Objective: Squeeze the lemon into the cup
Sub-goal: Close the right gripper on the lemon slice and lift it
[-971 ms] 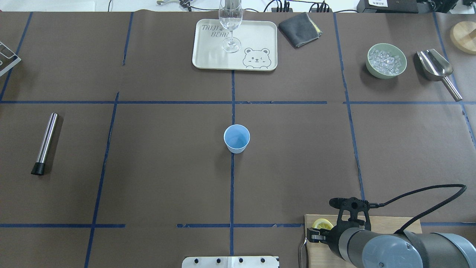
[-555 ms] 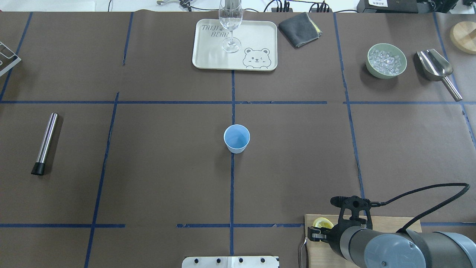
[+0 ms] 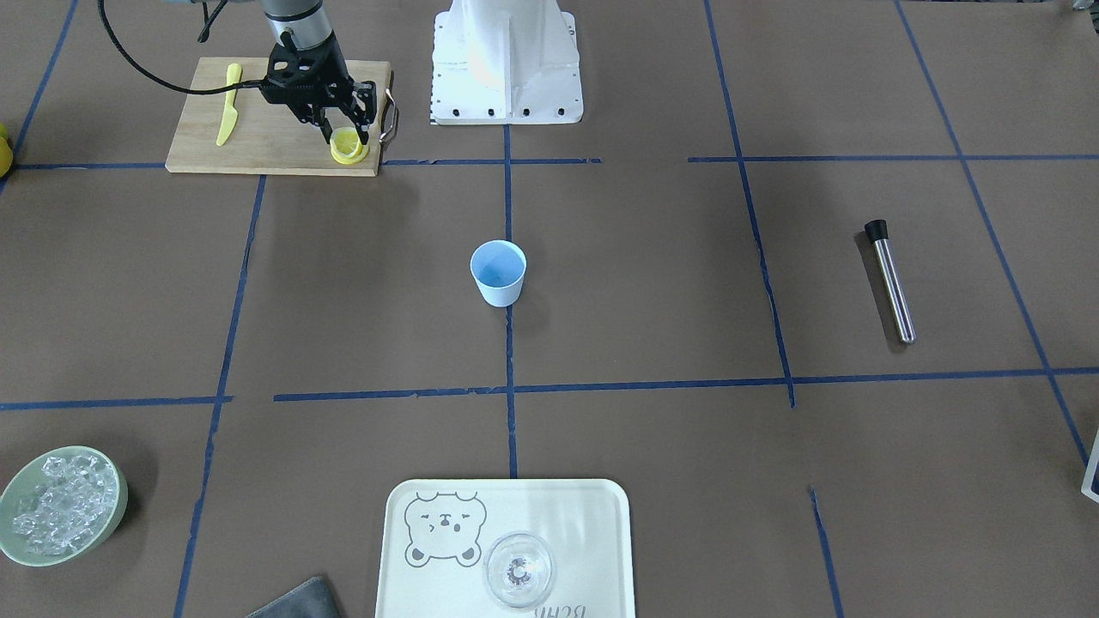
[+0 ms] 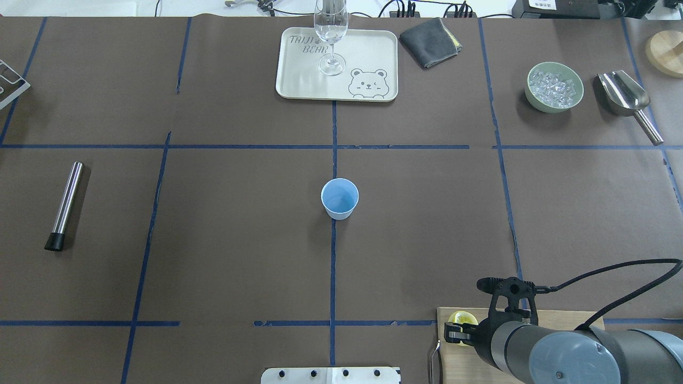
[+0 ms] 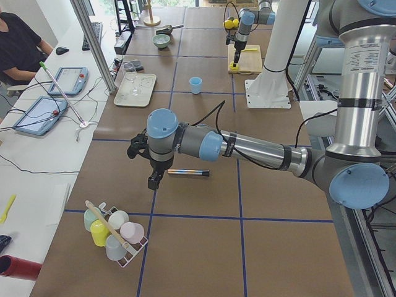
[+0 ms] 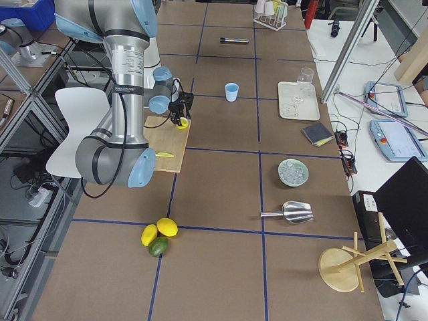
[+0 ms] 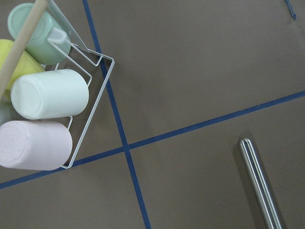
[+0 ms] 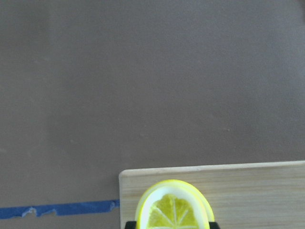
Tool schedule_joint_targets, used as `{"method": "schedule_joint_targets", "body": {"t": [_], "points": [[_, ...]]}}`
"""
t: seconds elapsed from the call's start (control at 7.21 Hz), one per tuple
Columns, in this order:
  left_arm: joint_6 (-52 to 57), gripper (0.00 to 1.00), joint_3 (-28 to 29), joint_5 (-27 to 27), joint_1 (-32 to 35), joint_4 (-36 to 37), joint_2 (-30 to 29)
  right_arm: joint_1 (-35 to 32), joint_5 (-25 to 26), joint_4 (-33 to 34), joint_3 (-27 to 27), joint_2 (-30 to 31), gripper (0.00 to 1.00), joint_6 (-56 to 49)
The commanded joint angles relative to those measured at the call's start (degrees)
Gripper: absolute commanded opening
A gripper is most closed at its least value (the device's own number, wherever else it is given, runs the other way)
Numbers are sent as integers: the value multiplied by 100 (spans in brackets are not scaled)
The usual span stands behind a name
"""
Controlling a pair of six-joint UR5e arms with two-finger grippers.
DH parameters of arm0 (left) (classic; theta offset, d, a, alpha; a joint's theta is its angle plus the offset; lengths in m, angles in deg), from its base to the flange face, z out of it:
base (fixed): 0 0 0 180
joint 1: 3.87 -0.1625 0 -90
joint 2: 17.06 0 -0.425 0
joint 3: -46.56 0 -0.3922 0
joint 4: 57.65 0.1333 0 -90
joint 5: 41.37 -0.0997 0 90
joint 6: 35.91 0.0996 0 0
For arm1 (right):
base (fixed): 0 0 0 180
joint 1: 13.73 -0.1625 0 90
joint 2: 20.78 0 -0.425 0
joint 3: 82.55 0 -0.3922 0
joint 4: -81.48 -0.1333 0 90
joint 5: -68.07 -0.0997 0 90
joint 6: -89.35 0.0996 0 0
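The lemon (image 3: 348, 150) is a yellow slice on top of a second one, at the corner of the wooden cutting board (image 3: 258, 137) near the robot's base. My right gripper (image 3: 348, 139) points down over it, with a finger against each side of the slice. In the right wrist view the lemon (image 8: 174, 210) fills the bottom edge, with black fingertips at both sides. The light-blue cup (image 4: 340, 198) stands upright at the table's middle, far from the gripper. My left gripper (image 5: 153, 180) hovers over a metal tube (image 5: 189, 172); I cannot tell whether it is open or shut.
A yellow knife (image 3: 227, 116) lies on the board. A tray (image 4: 299, 80) with a clear glass (image 4: 331, 32), a grey cloth (image 4: 429, 41), a bowl of ice (image 4: 554, 87) and a metal scoop (image 4: 624, 96) line the far edge. A rack of cups (image 5: 111, 232) stands at the left end.
My right wrist has barely moved over the board, and its cable lies almost as before. The cup and the other objects have not moved.
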Motion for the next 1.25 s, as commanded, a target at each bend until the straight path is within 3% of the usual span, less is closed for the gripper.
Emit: {"method": "schedule_joint_targets", "body": {"t": [0.0,0.42,0.83,1.11], "points": [[0,100,-15,9,3,0,-5,-48,-18,9,-64,12,57,0],[0,100,-24,0,21,9,-13,-118,-26,410,-466,4,58,0],[0,100,-94,0,30,35,-13,-705,-709,807,-521,-434,58,-52],[0,100,-94,0,30,35,-5,-1364,-1159,2059,-268,-1904,59,-253]]}}
